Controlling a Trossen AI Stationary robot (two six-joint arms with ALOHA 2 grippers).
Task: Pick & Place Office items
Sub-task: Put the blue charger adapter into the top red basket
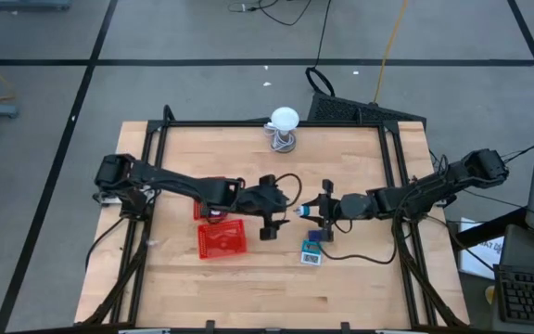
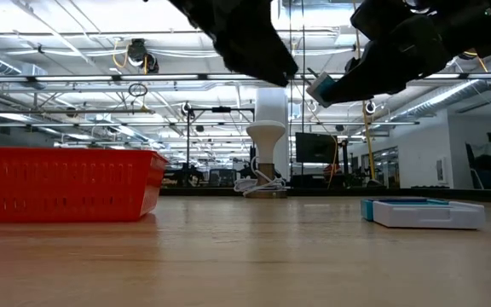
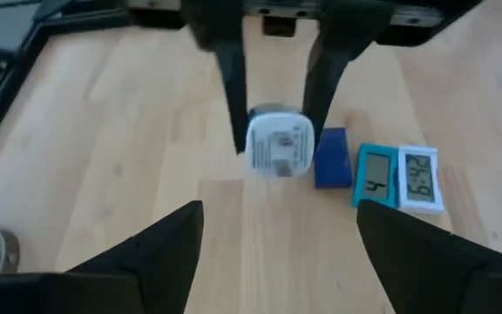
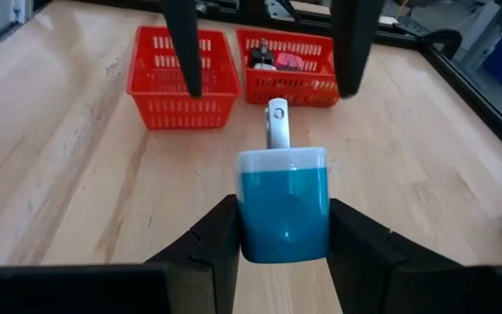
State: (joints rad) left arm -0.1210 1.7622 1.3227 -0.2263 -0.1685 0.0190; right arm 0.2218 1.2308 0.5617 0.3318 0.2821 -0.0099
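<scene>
Facing each other above mid-table, the arms meet at a handover. Left of the gap, the left gripper point(image 1: 286, 210) has its fingers spread, level with the small blue plastic tape dispenser with clear cap point(image 4: 283, 202). The right gripper point(image 1: 315, 211) pinches its blue end, long axis and cap pointing toward the left gripper, just beside it.
</scene>
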